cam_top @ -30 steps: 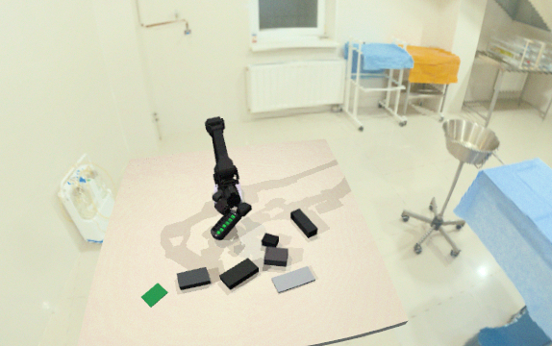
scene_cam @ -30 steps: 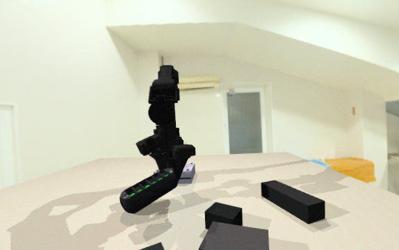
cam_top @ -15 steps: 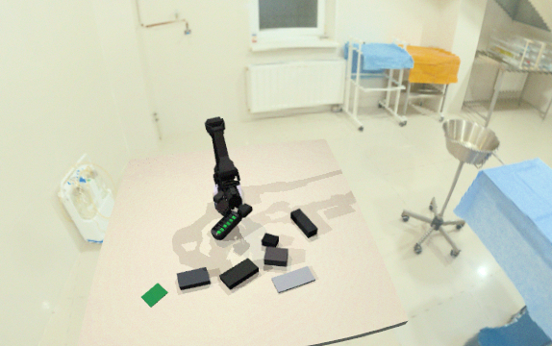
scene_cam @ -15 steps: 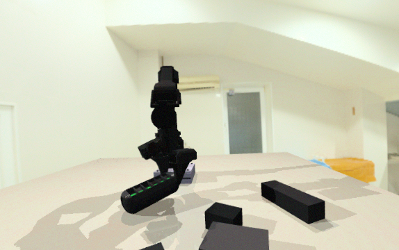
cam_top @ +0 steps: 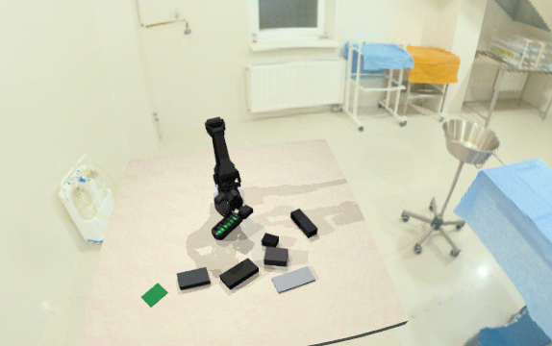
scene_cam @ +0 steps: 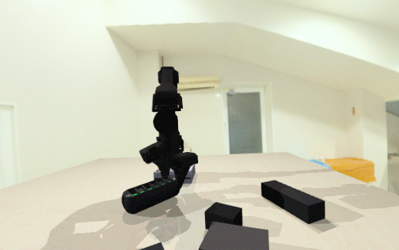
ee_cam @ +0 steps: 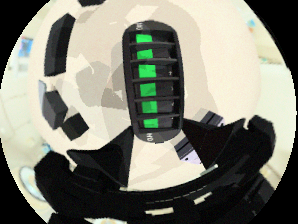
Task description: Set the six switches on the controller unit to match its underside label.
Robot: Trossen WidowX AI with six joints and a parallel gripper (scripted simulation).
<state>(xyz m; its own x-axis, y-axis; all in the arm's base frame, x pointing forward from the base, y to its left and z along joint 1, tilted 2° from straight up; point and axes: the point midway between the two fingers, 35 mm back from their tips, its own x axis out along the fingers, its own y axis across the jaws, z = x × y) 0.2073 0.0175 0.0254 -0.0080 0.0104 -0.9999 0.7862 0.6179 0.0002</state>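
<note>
The dark controller unit (cam_top: 216,234) (scene_cam: 151,199) (ee_cam: 162,90) is held by one end, its far end reaching out over the bench. In the exterior view it slopes, the far end lower, above its shadow. Its switch side faces up towards the wrist camera. My gripper (cam_top: 238,217) (scene_cam: 172,183) (ee_cam: 156,124) is shut on the unit, with one finger at each long side of the near end. In the wrist view all six rockers show green on the left half; which ends are pressed down I cannot tell surely. The underside label is hidden.
A long black bar (cam_top: 304,223) (scene_cam: 304,205), a small black block (cam_top: 270,240) (scene_cam: 224,215) and a dark purple-grey block (cam_top: 276,257) (scene_cam: 238,237) lie nearby. Farther out are a black box (cam_top: 238,274), dark grey box (cam_top: 193,278), grey plate (cam_top: 293,280) and green card (cam_top: 154,295).
</note>
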